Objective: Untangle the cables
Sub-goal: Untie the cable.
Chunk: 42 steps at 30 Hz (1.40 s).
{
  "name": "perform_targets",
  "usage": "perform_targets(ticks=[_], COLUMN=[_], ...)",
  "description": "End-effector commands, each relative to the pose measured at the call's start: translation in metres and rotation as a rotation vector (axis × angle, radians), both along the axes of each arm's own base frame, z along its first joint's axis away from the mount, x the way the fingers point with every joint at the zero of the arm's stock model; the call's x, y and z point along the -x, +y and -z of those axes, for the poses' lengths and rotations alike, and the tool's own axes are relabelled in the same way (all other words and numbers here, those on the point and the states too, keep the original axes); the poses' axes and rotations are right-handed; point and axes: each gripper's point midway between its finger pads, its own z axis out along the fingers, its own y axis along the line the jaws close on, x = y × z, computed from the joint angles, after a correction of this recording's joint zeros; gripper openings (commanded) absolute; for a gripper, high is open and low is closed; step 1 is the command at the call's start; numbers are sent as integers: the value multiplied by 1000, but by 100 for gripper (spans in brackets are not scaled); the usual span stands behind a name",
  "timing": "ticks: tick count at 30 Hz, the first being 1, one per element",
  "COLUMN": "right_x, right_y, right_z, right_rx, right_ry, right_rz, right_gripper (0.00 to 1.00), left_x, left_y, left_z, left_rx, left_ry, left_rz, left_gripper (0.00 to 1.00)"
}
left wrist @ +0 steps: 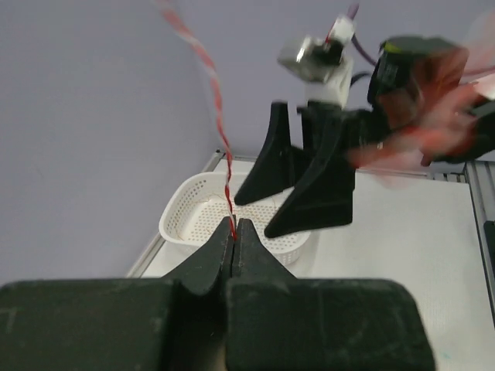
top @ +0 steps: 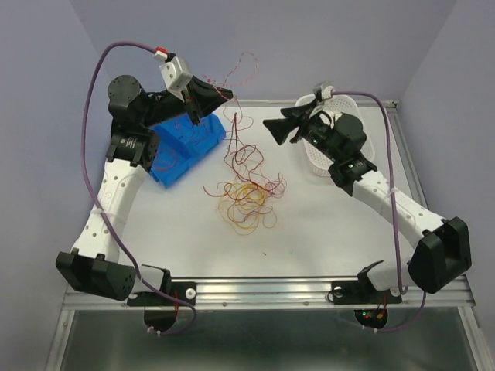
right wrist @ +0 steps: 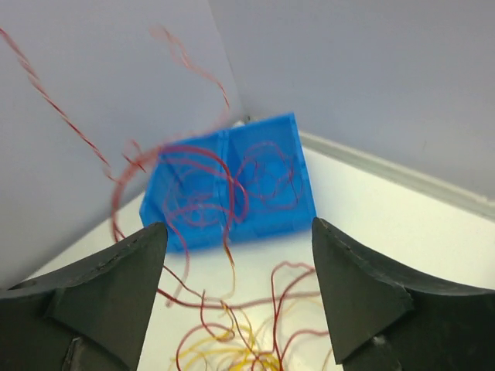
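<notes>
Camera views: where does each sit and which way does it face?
Top external: above and behind the arms, looking down on table and cables; both arms show.
Left wrist: faces the white basket and right gripper; own shut left gripper shows.
Right wrist: faces the blue bin and cables; own open fingers show.
Wrist views share the red cables.

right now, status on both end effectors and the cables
Left end effector shut on red cable strand. Right end effector open, empty. Cables tangled mid-table.

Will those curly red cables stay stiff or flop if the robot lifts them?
Probably floppy: the red cable pinched in the left fingers trails off in wavy curls. Likely light and snaggy, since the cable heap loops together.
</notes>
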Motion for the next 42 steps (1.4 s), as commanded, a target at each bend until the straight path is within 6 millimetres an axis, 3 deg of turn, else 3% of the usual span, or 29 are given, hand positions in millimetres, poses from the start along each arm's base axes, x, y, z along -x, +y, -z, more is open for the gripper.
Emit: perform_targets(ticks=[1, 6, 7, 8, 11, 19, 29, 35, 36, 38, 41, 42], right_x=[-1, 20, 27, 40, 51, 76, 60, 52, 50, 49, 49, 48], right_y=[6, 48, 51, 56, 64, 69, 98, 119, 124, 130, 138, 137], right_z=[52, 91, 82, 83, 84, 88, 70, 73, 73, 63, 54, 38], right_rx=[56, 118, 80, 76, 57, 77, 56, 45, 43, 31, 7, -18], right_ry=[0, -24, -63, -82, -94, -122, -166, -154, -151, -169, -153, -158], right_rz=[-48, -354, -399, -481, -569, -667, -678, -704, -710, -722, -749, -746], right_gripper=[81, 86, 88, 88, 89, 85, 84, 78, 76, 56, 18, 1], left_x=[13, 19, 18, 15, 9, 5, 12, 16, 17, 19, 14, 12], left_y=[12, 13, 14, 15, 17, 18, 15, 14, 15, 16, 17, 21], left_z=[-27, -40, -41, -42, -42, -41, -50, -53, -56, -66, -76, -88], left_rx=[23, 33, 36, 42, 46, 46, 66, 74, 77, 89, 99, 104], left_ry=[-16, 4, 7, 7, 7, 11, 27, 36, 30, 12, 0, -20], left_rz=[-83, -84, -89, -105, -136, -148, -112, -103, -102, -110, -129, -157], left_gripper=[0, 0, 0, 0, 0, 0, 0, 0, 0, 0, 0, 0])
